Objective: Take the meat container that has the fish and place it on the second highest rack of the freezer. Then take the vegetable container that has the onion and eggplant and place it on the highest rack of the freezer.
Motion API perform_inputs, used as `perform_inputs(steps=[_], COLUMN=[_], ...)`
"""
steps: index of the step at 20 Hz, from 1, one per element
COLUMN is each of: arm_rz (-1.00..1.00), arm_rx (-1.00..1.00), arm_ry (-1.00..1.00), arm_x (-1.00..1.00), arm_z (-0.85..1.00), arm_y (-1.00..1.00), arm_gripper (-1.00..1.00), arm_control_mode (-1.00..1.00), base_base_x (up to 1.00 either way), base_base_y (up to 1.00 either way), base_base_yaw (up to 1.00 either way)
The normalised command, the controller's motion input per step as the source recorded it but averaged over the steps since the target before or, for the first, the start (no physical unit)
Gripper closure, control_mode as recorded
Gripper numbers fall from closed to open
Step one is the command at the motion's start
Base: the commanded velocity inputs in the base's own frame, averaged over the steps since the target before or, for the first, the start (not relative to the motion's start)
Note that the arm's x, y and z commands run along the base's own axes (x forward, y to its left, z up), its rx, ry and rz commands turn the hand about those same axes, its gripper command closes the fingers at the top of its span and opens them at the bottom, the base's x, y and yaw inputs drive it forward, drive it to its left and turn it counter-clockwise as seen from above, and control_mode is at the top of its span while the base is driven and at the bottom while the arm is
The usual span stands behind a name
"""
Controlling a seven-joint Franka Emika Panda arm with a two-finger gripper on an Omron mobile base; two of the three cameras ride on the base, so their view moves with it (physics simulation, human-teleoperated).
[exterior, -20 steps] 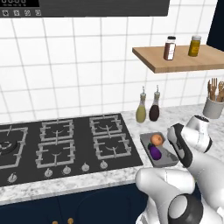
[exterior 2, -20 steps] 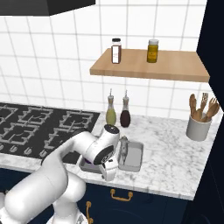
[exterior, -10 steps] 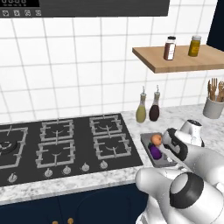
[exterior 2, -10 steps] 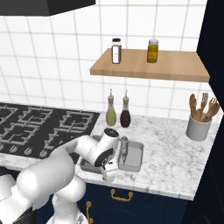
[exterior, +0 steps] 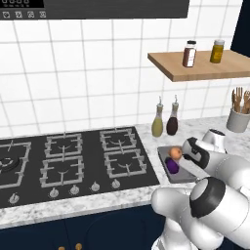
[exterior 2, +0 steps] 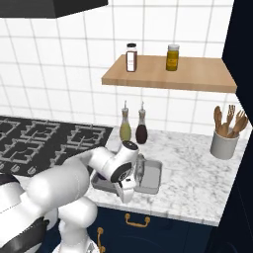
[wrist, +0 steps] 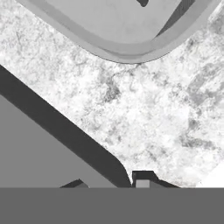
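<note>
While the arm bends low over the marble counter (exterior 2: 192, 170), the gripper (wrist: 114, 183) sits at the rim of the vegetable tray (exterior: 181, 172), its fingertips (wrist: 142, 178) drawn close on either side of the raised edge, apparently pinching it. An onion (exterior: 176, 153) and an eggplant (exterior: 172, 165) (touching each other) lie in the tray, just right of the stove (exterior: 73, 161), near two bottles (exterior: 165, 123).
</note>
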Motion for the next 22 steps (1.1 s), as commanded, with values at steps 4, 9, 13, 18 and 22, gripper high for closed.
perform_inputs(steps=[4, 9, 13, 18, 22], arm_rz=[-0.04, -0.04, 0.0, 0.0, -0.04], arm_rx=[0.0, 0.0, -0.04, -0.05, -0.03], arm_ry=[-0.02, -0.11, -0.2, -0.28, -0.06], arm_x=[-0.13, -0.4, -0.85, -0.92, -0.67], arm_z=[0.38, 0.79, 0.98, 1.0, 0.52], arm_y=[0.14, 0.8, 1.0, 0.87, 0.58], arm_gripper=[1.0, 1.0, 1.0, 1.0, 1.0], arm_control_mode=[-1.0, -1.0, -1.0, -1.0, 1.0], base_base_x=[0.0, 0.0, 0.0, 0.0, -0.25], base_base_y=[0.0, 0.0, 0.0, 0.0, 0.16], base_base_yaw=[0.0, 0.0, 0.0, 0.0, -0.03])
